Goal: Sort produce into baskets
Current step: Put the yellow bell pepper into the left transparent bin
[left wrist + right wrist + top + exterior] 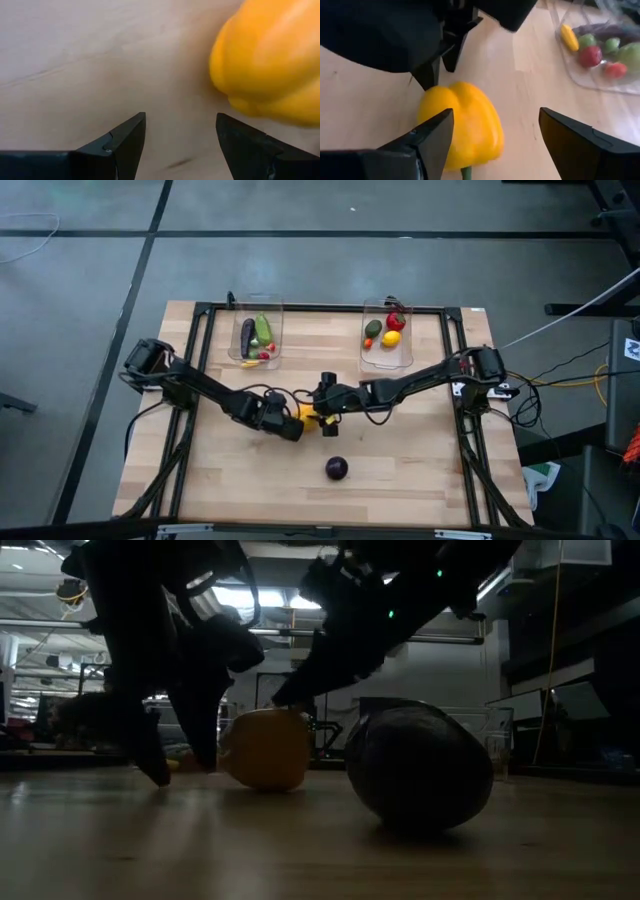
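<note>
Centrally on the wooden worktop [400, 480] lies a yellow pepper [309, 414], glossy and lobed, with a green stem end showing in the right wrist view. Both arms meet over it. The left tool [296, 426] sits low just beside the pepper, its two dark fingers [127, 142] spread apart with only bare wood between them; the pepper [270, 60] lies off to one side of that gap, not gripped. The right tool [322, 418] also stands open, its fingers [432, 137] apart, one of them overlapping the pepper [462, 125] and possibly touching it, though contact is hard to judge.

A round dark purple piece [337, 469] rests alone nearer the front edge, well apart from both tools.

Two clear bins stand at the far edge. The left bin [256, 360] holds an eggplant, a cucumber and small red and yellow bits. The right bin [386, 362] holds a tomato, an avocado, a lemon and a small orange piece.

No writing can be read anywhere.
</note>
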